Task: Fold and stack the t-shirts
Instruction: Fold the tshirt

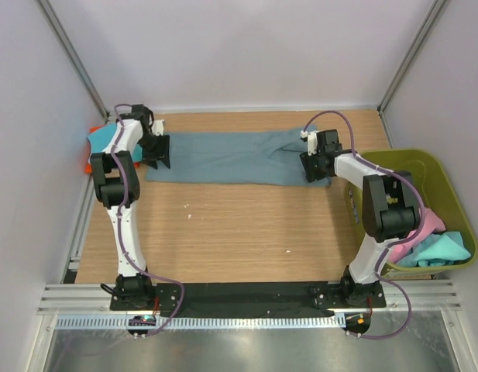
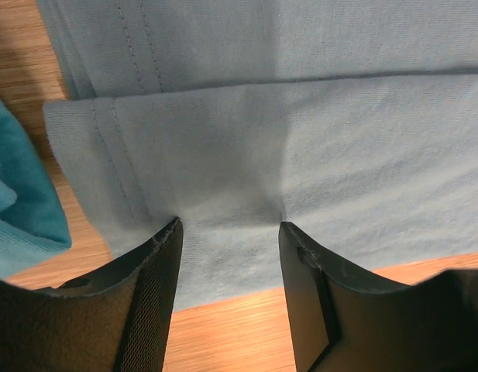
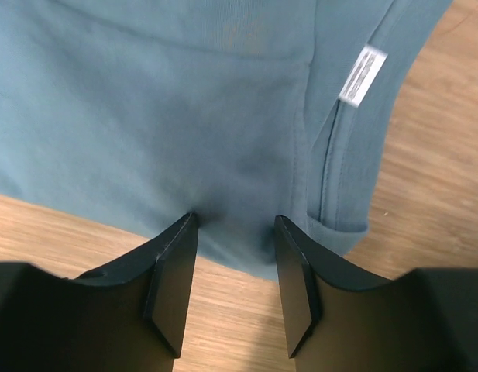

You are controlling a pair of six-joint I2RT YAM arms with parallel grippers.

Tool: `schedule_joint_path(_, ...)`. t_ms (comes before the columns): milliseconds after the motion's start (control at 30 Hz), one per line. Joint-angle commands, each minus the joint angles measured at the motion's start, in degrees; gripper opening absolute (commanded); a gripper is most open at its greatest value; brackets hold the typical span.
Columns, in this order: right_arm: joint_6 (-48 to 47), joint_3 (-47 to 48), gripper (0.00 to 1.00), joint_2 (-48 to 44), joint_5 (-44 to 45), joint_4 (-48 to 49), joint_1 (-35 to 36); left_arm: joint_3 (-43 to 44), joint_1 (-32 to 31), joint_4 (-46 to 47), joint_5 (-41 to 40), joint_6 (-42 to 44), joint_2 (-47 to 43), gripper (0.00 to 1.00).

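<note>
A slate blue-grey t-shirt [image 1: 231, 157] lies folded into a long strip across the far part of the table. My left gripper [image 1: 157, 151] is at its left end. In the left wrist view that gripper [image 2: 231, 225] is open, its tips resting on the shirt [image 2: 300, 139] near the hem edge, the cloth flat between them. My right gripper [image 1: 312, 164] is at the strip's right end. It is open too [image 3: 235, 218], tips touching the cloth [image 3: 146, 108] near its front edge. A small white label [image 3: 361, 75] shows by the sleeve seam.
An olive-green basket [image 1: 448, 182] stands at the right edge, holding a pink shirt [image 1: 428, 225] and a turquoise shirt [image 1: 440, 249]. Another turquoise shirt [image 1: 99, 139] [image 2: 22, 201] and something orange [image 1: 89, 165] lie at the far left, behind the left arm. Walls close off the back and sides.
</note>
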Motion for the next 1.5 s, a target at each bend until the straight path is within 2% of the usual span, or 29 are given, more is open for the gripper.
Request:
schedule_joint_path(0, -0.1, -2.1, 0.49, -0.8, 0.5, -1.0, -0.3, -2.2, 0.1, -1.4, -1.8, 2.1, 0.3, 0.55)
schedule_joint_path(133, -0.1, -5.5, 0.49, -2.8, 1.3, -3.2, -0.3, -8.4, 0.1, 0.4, -3.3, 2.4, -3.9, 0.55)
schedule_joint_path(267, -0.1, -10.1, 0.5, -6.9, 1.3, -4.7, -0.3, -19.0, 0.1, 4.0, -4.0, 2.3, -9.4, 0.55)
schedule_joint_path(500, -0.5, -15.8, 0.47, -14.8, -0.1, -7.2, -0.3, -29.2, 0.1, 6.8, -7.6, 4.3, -16.5, 0.54)
schedule_joint_path(633, -0.8, -17.3, 0.47, -19.2, -0.3, -9.9, -0.3, -32.2, 0.1, 6.7, -8.4, 5.1, -20.8, 0.54)
schedule_joint_path(767, -0.4, -13.1, 0.49, -23.4, -0.5, -11.6, -0.3, -28.4, 0.0, 3.3, -6.4, 5.2, -26.2, 0.54)
schedule_joint_path(867, 0.6, -5.4, 0.5, -22.6, -3.1, -11.2, -0.3, -24.1, -0.2, 2.2, -3.4, 4.9, -28.9, 0.55)
schedule_joint_path(967, 1.5, 4.0, 0.5, -17.2, -7.4, -9.4, -0.1, -22.5, -1.8, 2.1, -1.6, 5.3, -28.3, 0.56)
schedule_joint_path(1133, 1.5, 23.5, 0.49, -1.6, -11.0, -10.7, 1.3, -24.2, -3.2, 3.0, 2.3, 4.8, -23.1, 0.53)
schedule_joint_path(1167, 1.7, 30.2, 0.48, 0.9, -11.3, -11.8, 1.6, -24.7, -3.2, 3.7, 3.0, 3.9, -22.3, 0.53)
schedule_joint_path(1333, 2.2, 49.3, 0.44, 17.6, -10.5, -20.4, 2.8, -29.7, -3.2, 7.4, 5.0, 1.7, -19.8, 0.52)
schedule_joint_path(1467, 3.9, 63.5, 0.42, 27.1, -9.2, -25.4, 4.0, -33.1, -3.2, 10.1, 5.3, 1.3, -19.0, 0.52)
